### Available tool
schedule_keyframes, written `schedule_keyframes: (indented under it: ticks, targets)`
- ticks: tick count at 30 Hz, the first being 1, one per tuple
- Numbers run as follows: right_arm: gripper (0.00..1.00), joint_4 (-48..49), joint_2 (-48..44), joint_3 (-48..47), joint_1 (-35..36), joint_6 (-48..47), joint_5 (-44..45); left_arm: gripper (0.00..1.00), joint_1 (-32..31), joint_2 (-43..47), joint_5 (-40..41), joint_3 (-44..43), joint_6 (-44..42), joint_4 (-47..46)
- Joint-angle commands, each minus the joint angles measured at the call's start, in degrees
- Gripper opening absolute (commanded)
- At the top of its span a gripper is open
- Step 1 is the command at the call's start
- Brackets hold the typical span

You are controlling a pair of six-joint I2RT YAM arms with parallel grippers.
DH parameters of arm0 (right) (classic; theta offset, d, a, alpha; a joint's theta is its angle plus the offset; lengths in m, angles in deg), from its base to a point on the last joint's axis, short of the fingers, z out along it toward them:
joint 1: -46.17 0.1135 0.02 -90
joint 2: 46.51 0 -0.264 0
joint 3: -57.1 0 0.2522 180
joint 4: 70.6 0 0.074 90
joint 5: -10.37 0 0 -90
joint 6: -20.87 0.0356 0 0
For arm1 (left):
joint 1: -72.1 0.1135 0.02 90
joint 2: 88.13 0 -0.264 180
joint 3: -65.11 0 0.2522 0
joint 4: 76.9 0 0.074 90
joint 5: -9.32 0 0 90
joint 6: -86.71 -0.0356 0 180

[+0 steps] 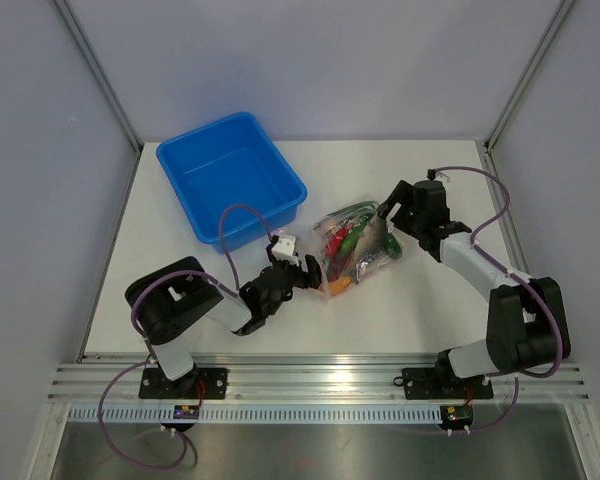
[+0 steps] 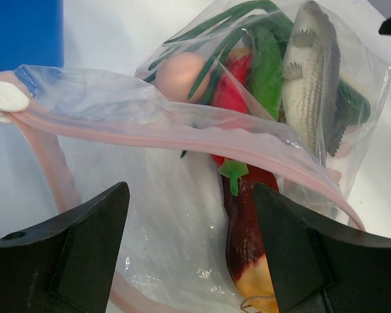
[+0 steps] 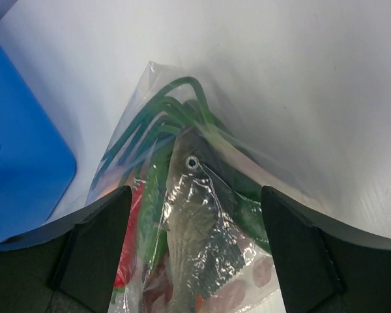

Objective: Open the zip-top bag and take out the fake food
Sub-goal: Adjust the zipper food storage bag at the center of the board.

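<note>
The zip-top bag [image 2: 176,222] is clear with a pale pink zip strip [image 2: 182,140]. Its fake food [image 1: 345,245] includes a grey-white scaled fish [image 2: 309,85], a dark red chili [image 2: 242,228] and green pieces [image 2: 267,72]. The tub [image 1: 230,175] is blue and the bench [image 1: 400,310] white.

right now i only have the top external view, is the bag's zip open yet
Observer: The left wrist view shows the zip-top bag with its two pink zip strips standing apart, so the mouth looks parted.
Operator: is either tool pinching it
Observer: Not the left tool; its jaws are wide apart over the bag, clamped on nothing.
Operator: and the right one
Observer: The right tool is open too, its jaws on either side of the grey fish inside the plastic.
</note>
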Motion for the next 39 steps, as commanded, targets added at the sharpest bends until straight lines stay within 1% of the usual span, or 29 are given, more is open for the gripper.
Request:
schedule_keyframes:
  ticks: [1, 7, 10, 12, 16, 18, 20, 22, 23, 25, 29, 31, 34, 36, 39]
  targets:
    - [0.87, -1.2, 2.2, -5.8, 0.4, -2.0, 2.2, 0.79, 0.2, -0.1, -0.7, -1.5, -2.6, -5.8]
    - [0.89, -2.5, 9.0, -10.1, 0.5, -2.2, 2.1, 0.79, 0.2, -1.9, 0.0, -3.1, -3.1, -6.3]
    - [0.9, -2.9, 12.9, -11.3, 0.6, -2.0, 3.3, 0.79, 0.2, -3.0, -0.5, -5.0, -3.6, -5.0]
    - [0.9, -2.8, 15.4, -11.8, 0.5, -1.9, 1.9, 0.79, 0.2, -3.6, -0.6, -6.0, -3.9, -4.7]
    - [0.89, -2.5, 18.9, -12.6, 1.0, -2.4, 0.3, 0.79, 0.2, -6.2, -1.3, -6.3, -4.1, -7.7]
    - [0.88, -2.6, 19.5, -13.0, 1.1, -2.4, -1.6, 0.79, 0.2, -6.9, -1.6, -6.5, -3.6, -9.1]
    - [0.86, -2.2, 20.2, -13.2, 1.2, -2.4, -3.4, 0.79, 0.2, -7.7, -1.5, -7.4, -3.5, -8.0]
    - [0.84, -2.2, 20.4, -13.0, 1.1, -2.4, -3.4, 0.79, 0.2, -7.9, -2.1, -8.1, -3.6, -7.3]
    - [0.83, -2.1, 20.1, -12.8, 1.1, -2.3, -5.5, 0.79, 0.2, -8.1, -2.1, -8.3, -3.6, -7.2]
    - [0.77, -1.5, 19.8, -12.4, 1.2, -2.4, -6.4, 0.79, 0.2, -8.3, -1.9, -8.4, -4.0, -7.5]
    - [0.73, -1.4, 19.8, -12.1, 1.4, -2.7, -8.0, 0.79, 0.2, -9.0, -2.1, -8.5, -4.8, -9.5]
    - [0.7, -1.4, 19.9, -12.1, 1.6, -2.8, -8.1, 0.73, 0.2, -9.8, -3.7, -9.1, -5.3, -9.6]
    - [0.67, -1.5, 19.9, -12.1, 1.5, -2.8, -8.4, 0.64, 0.2, -10.4, -4.3, -10.6, -4.8, -7.3]
    - [0.63, -1.5, 19.7, -12.0, 1.5, -2.7, -8.0, 0.58, 0.2, -10.4, -4.0, -10.7, -4.4, -6.9]
    - [0.55, -1.3, 19.5, -11.8, 1.5, -2.7, -8.3, 0.54, 0.2, -10.5, -4.1, -10.9, -4.1, -6.0]
